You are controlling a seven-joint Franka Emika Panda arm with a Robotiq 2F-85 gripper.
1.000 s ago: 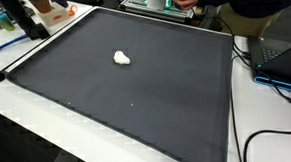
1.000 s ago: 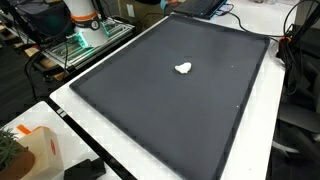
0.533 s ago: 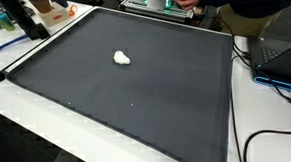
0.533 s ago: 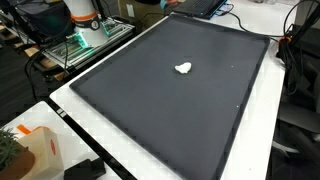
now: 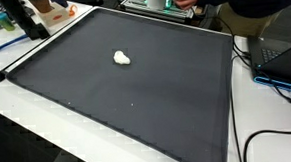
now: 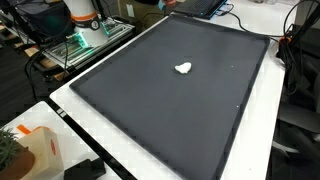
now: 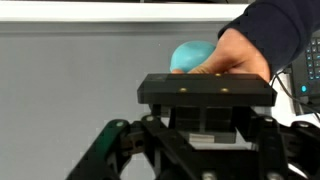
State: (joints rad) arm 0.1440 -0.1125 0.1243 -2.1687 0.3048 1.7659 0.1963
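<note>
One black Robotiq gripper (image 7: 205,105) showing only body and linkages in wrist view; fingertips lying outside frame, so jaw state cannot be told. Human hand (image 7: 238,52) holding round teal ball (image 7: 188,54) just beyond gripper body. Small white lump (image 5: 121,58) lying near centre of black rectangular mat (image 5: 177,104).

In both exterior views a lump (image 5: 121,58) lies on the mat (image 5: 137,111), well apart from its edges; the mat covers most of the worktop (image 5: 28,132). In the wrist view a hand (image 7: 238,55) sits upper right, above the pincer (image 7: 200,150), with a ball (image 7: 188,52) seemingly behind its fingers.
</note>
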